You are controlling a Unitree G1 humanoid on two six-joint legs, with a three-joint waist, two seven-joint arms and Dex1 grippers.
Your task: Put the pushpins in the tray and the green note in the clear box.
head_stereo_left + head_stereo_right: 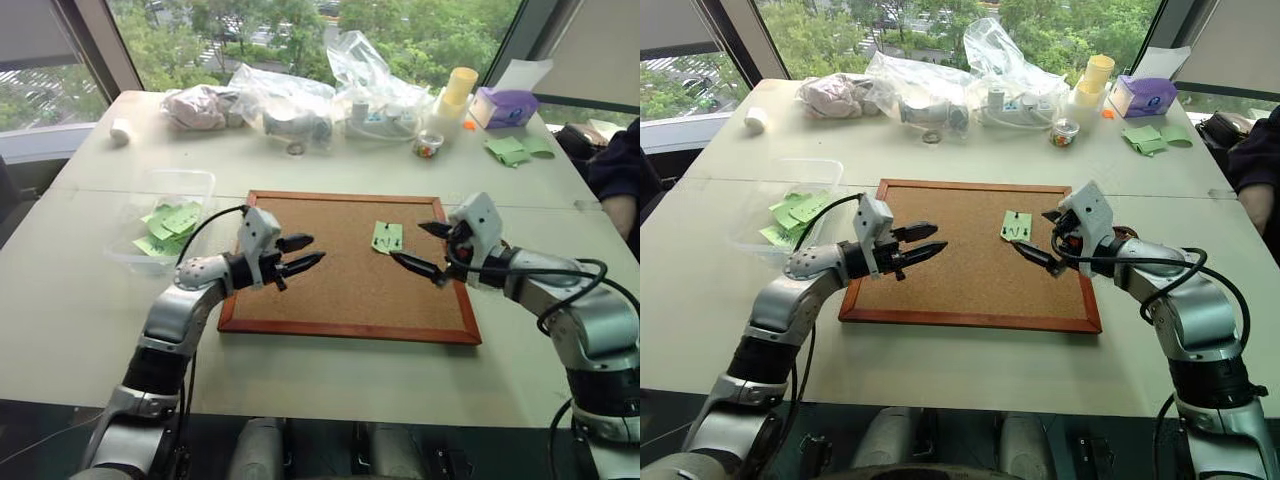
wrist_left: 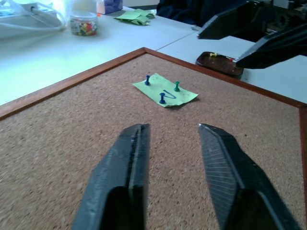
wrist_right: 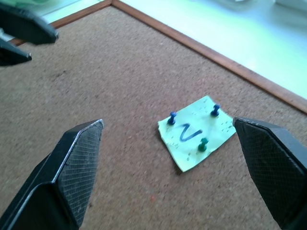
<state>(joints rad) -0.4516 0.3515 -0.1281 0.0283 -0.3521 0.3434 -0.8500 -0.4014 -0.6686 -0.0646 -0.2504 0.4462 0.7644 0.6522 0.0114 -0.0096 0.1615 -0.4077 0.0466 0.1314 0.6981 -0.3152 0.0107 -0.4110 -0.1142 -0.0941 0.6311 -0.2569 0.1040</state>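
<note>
We see the green note (image 3: 196, 132) pinned on the corkboard (image 1: 350, 300) by three pushpins (image 3: 171, 118). Our right gripper (image 1: 425, 247) gapes wide beside it; our left gripper (image 1: 300, 253), narrowed and empty, hangs over the corkboard's other side. Closing carelessly could tear the paper.

Wood-framed corkboard (image 1: 330, 300) on white table (image 1: 90, 310), clear plastic bags (image 1: 300, 95), purple tissue box (image 1: 505, 105), small cup of coloured pins (image 1: 428, 145)
</note>
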